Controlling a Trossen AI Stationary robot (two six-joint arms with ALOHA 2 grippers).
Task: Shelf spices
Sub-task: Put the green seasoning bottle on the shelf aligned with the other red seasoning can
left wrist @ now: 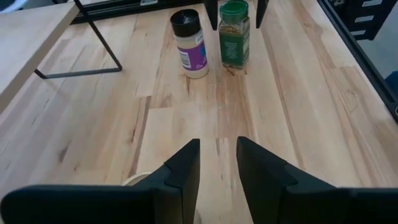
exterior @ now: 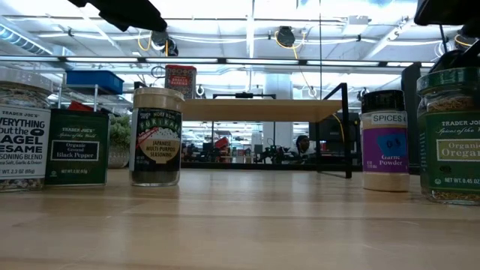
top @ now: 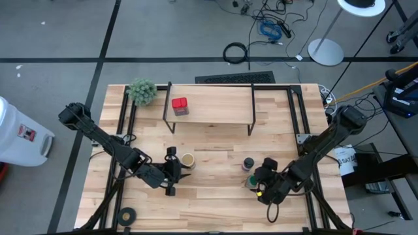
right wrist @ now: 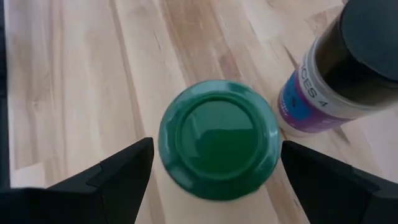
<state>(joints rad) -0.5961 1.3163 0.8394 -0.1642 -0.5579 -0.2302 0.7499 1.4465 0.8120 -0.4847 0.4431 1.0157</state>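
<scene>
A: What can you read on the jars in the low view?

B: At the left, "Everything but the Bagel Sesame Seasoning Blend" on a clear glass jar (exterior: 21,127), then a dark green Trader Joe's tin (exterior: 77,147) marked "Organic Ground Black Pepper", then a tan-lidded jar (exterior: 157,136) of "Japanese Multi-Purpose Seasoning".

A: And on the right?

B: A black-lidded white jar (exterior: 384,140) with a purple "Garlic Powder" label, and beside it a green-lidded Trader Joe's "Organic Oregano" jar (exterior: 449,135).

A: The grippers?

B: The right gripper (right wrist: 211,171) hangs over the oregano's lid, fingers spread wide on either side of it, not touching. The left gripper (left wrist: 217,162) holds nothing, fingers narrowly apart, near the tan-lidded jar.

A: The shelf?

B: The light wooden shelf on black legs (top: 209,104) stands at the far middle, a red tin (top: 179,105) on its left end.
</scene>
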